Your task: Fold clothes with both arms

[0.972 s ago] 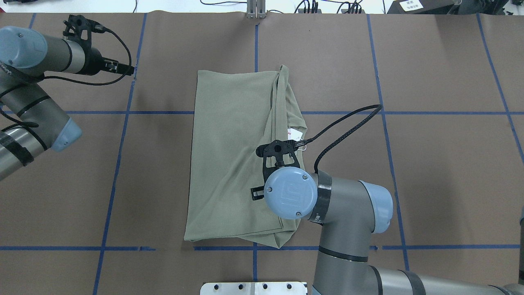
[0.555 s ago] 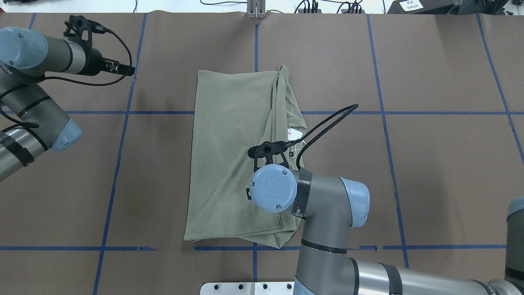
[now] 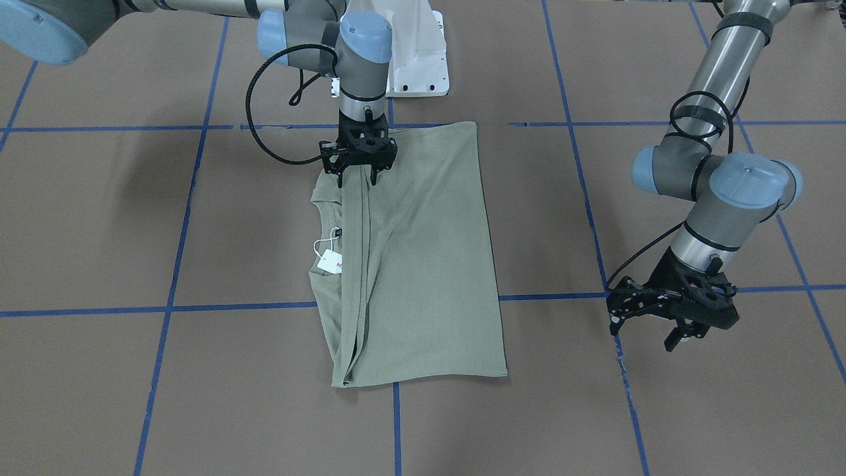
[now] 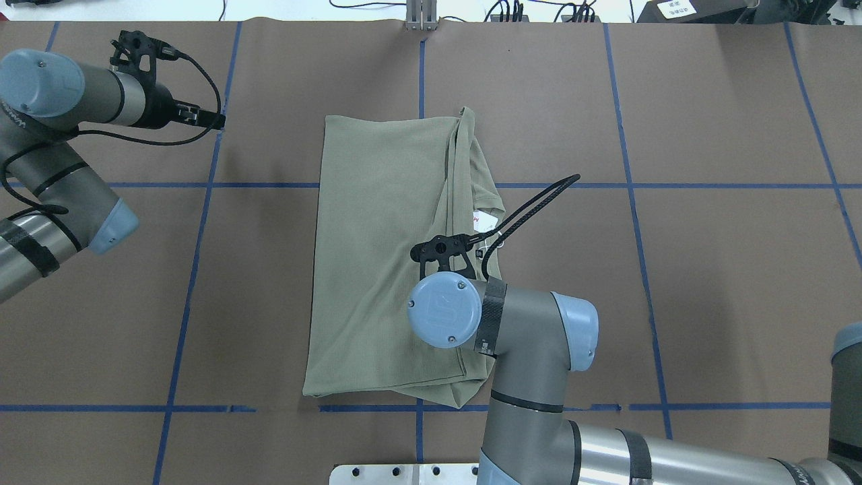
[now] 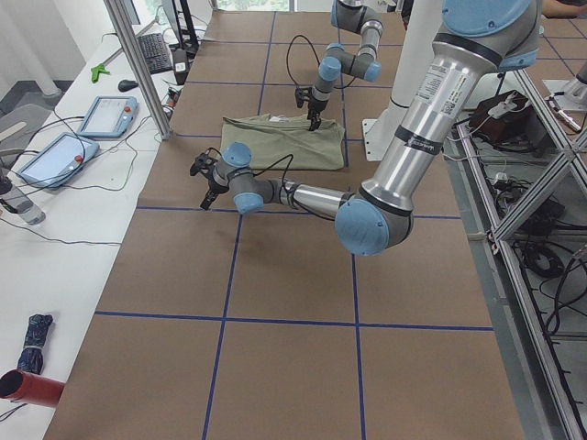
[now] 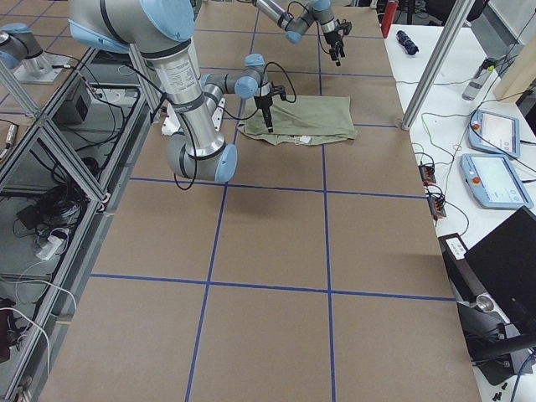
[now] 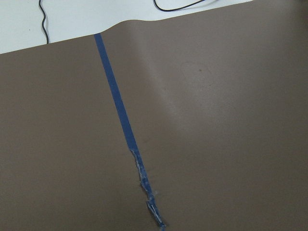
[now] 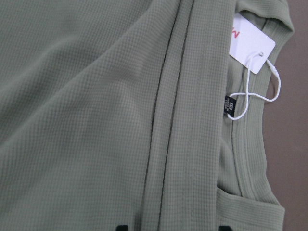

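– Checking stage: where is the shirt?
– The table (image 4: 673,269) carries the shirt (image 4: 377,236) at its centre, flat, already narrowed to a long rectangle. Judgement: the crosswise fold is done and the side folds remain.
– Gripper status?
– Right gripper (image 3: 357,180): fingers spread, empty, straddling a folded strip (image 8: 192,120) toward the robot-side end. Left gripper (image 3: 644,332): fingers apart, empty, above bare table, well away from the shirt.
– Next move?
– Probably: lower the right gripper, pinch the layers, and bring the left arm across to the opposite corner. Keep the hang tag (image 8: 251,45) clear.
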`<state>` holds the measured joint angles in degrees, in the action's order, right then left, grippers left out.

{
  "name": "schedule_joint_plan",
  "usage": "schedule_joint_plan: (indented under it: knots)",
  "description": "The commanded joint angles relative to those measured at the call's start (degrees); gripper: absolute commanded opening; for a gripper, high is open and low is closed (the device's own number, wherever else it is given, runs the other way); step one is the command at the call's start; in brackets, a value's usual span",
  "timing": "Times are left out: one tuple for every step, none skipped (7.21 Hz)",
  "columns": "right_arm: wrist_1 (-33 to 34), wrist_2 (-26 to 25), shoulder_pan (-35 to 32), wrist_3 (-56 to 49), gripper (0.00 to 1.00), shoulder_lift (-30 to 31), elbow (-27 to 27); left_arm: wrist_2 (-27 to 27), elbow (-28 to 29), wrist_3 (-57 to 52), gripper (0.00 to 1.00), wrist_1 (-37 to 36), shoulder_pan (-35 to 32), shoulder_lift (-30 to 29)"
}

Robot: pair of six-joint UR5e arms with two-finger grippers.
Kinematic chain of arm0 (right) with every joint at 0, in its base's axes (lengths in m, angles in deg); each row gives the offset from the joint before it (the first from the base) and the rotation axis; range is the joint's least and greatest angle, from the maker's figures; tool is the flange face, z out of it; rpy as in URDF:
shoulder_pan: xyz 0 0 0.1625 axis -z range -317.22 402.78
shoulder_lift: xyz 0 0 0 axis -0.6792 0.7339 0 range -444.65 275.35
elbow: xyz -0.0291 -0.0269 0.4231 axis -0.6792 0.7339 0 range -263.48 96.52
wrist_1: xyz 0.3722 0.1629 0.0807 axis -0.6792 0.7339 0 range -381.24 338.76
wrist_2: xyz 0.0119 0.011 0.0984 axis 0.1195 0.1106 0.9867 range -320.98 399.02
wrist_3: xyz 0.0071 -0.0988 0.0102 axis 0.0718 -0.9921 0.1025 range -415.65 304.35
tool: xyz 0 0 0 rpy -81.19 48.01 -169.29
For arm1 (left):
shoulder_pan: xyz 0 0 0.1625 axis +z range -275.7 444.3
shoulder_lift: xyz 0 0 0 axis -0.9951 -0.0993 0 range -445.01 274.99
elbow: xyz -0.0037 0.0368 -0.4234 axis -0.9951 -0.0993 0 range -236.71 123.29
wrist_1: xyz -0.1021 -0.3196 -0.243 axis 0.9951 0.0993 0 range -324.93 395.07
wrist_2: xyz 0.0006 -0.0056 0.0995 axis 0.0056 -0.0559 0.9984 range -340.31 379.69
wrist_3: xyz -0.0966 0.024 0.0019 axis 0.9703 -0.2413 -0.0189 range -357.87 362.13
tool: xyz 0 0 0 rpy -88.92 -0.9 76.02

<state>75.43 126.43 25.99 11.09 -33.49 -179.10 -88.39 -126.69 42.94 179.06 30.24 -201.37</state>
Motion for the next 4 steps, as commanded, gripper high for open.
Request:
schedule_joint_plan:
  knots:
    - [0.1, -0.4, 0.0, -0.1, 0.65, 0.0, 0.2, 0.0, 0.0, 0.0, 1.00, 0.0, 0.0, 0.0]
    - [1.0, -0.9, 0.0, -0.4, 0.61, 0.0, 0.2, 0.0, 0.0, 0.0, 1.00, 0.0, 0.0, 0.0]
    - [1.2, -1.0, 0.0, -1.4, 0.60, 0.0, 0.1, 0.1, 0.0, 0.0, 1.00, 0.1, 0.0, 0.0]
    - [1.7, -1.4, 0.0, -2.6, 0.60, 0.0, -0.1, 0.1, 0.0, 0.0, 1.00, 0.1, 0.0, 0.0]
